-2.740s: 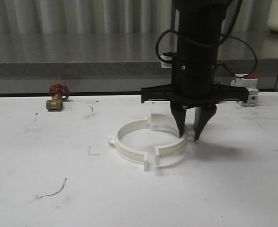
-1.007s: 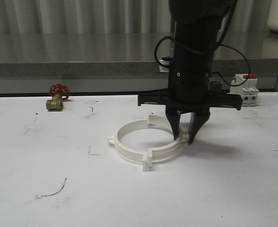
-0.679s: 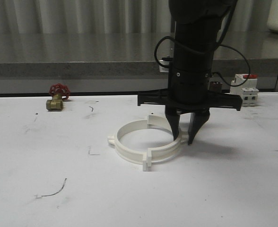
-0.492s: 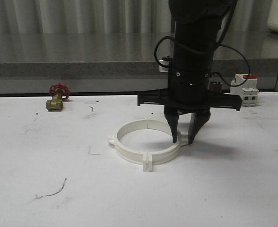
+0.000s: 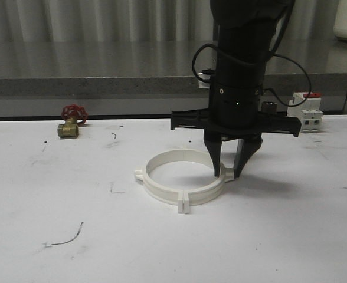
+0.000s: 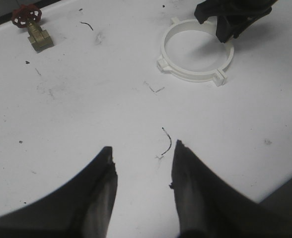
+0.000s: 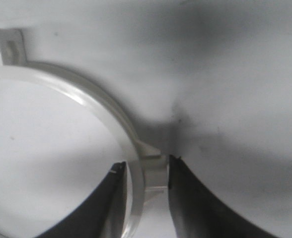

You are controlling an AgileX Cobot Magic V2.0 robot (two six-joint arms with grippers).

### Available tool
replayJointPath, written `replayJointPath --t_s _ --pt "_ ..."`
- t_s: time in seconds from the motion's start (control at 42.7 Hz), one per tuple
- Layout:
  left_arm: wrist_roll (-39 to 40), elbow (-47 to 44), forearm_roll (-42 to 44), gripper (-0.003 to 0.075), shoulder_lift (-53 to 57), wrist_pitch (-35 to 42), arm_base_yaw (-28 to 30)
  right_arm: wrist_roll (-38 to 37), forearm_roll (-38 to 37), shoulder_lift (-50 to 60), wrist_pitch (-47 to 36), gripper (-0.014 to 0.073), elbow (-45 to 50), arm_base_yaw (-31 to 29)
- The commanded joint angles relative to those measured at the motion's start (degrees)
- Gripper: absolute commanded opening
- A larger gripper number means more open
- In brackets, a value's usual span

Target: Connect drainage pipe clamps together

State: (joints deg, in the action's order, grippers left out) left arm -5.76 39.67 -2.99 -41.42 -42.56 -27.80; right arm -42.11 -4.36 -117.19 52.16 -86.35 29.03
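Note:
The two white drainage pipe clamps lie on the white table as one closed ring, the left half (image 5: pixel 149 177) and the right half (image 5: pixel 204 193) meeting at the front end tabs (image 5: pixel 183 206). My right gripper (image 5: pixel 226 175) points straight down over the ring's right side. In the right wrist view it (image 7: pixel 146 168) is part open astride the right half's wall beside the outer nub (image 7: pixel 153 153), one finger inside the ring and one outside. My left gripper (image 6: pixel 142 151) hovers open over bare table, well short of the ring (image 6: pixel 194 74).
A brass valve with a red handwheel (image 5: pixel 71 122) sits at the table's back left. A white breaker with a red top (image 5: pixel 306 112) stands at the back right. A grey counter ledge (image 5: pixel 102 85) runs behind the table.
The right gripper has pushed the right half leftward against the left half. The gaps at the front and back tabs have closed, so the halves now form a full ring.

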Motion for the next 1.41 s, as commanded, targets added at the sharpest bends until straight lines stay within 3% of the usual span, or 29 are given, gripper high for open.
replayJointPath --t_s 0.0,0.234,0.445,0.679,0.937,1.382 --pt "0.04 1.44 -0.39 0.0258 0.28 3.91 0.01 0.1 -0.36 5.19 1.56 0.0251 -3.36 -0.11" --pt "0.04 1.44 -0.39 0.0258 0.28 3.91 0.01 3.32 -9.54 13.85 9.93 0.0251 -6.79 -0.11" --pt "0.04 1.44 -0.39 0.0258 0.28 3.91 0.01 22.91 -8.97 25.86 11.98 0.0251 -6.43 -0.11" --pt "0.04 1.44 -0.39 0.0258 0.28 3.91 0.01 34.43 -4.01 39.09 10.53 0.0251 0.65 -0.11" --pt "0.04 1.44 -0.39 0.0258 0.28 3.91 0.01 35.87 0.92 53.3 6.78 0.0248 14.03 -0.11" --pt "0.04 1.44 -0.39 0.0258 0.28 3.91 0.01 35.99 1.0 82.25 5.96 0.0248 34.2 -0.11"
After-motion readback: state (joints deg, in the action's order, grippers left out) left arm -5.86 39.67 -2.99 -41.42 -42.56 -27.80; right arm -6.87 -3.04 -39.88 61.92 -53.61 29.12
